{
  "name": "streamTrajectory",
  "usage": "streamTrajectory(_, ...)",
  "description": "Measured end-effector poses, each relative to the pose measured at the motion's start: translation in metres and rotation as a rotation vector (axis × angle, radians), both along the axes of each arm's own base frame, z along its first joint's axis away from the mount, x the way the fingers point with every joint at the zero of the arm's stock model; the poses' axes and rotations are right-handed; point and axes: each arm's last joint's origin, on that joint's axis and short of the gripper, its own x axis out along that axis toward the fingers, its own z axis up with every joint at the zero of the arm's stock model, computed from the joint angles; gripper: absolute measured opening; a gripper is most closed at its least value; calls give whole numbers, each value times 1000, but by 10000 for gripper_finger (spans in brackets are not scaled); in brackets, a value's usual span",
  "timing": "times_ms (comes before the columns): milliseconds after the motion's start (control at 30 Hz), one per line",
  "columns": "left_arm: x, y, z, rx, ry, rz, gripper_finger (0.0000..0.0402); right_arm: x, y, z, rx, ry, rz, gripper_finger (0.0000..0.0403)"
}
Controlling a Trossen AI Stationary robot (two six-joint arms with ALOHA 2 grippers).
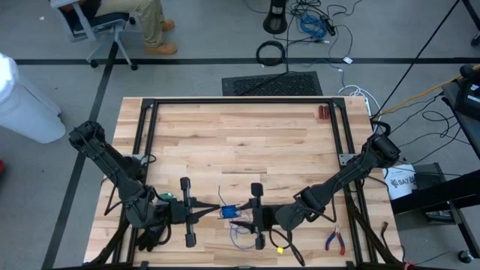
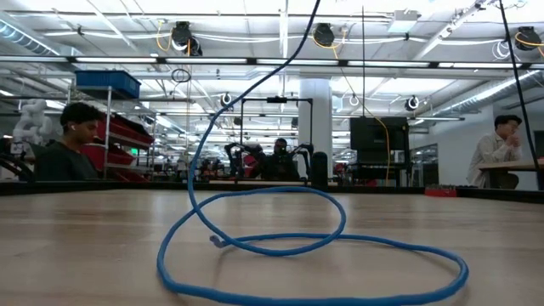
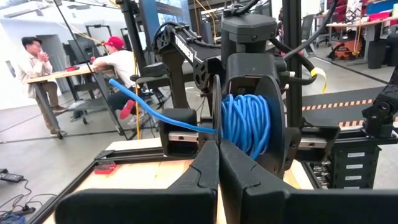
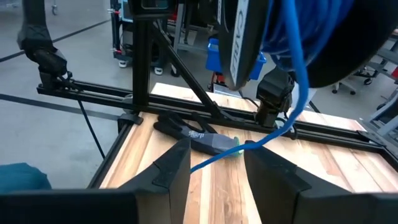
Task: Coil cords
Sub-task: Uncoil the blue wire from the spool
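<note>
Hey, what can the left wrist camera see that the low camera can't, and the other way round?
Only the left wrist view: the blue cord wound into a tight coil, right beyond the shut left hand, plus a small red item on the table's far part.

Only the low view: a loose loop of that cord lying on the table, with one strand rising out of the picture.

Both: the blue cord, the wooden table, and seated people in the room behind.
</note>
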Motion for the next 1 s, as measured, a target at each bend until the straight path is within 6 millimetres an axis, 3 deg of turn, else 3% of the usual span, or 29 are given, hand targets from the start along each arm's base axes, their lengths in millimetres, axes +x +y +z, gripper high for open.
streamTrajectory(100,0,0,0,0,0,0,2,0,0,0,0,0,-1,104)
streamTrajectory(300,0,0,0,0,0,-1,2,0,0,-1,-12,9,-5,11)
streamTrajectory(767,-5,-6,-2,94,27,-22,2,-43,5,31,17,-4,-163,1)
streamTrajectory(1000,-6,-1,-9,154,91,157,2,-50,15,43,29,-75,-116,1)
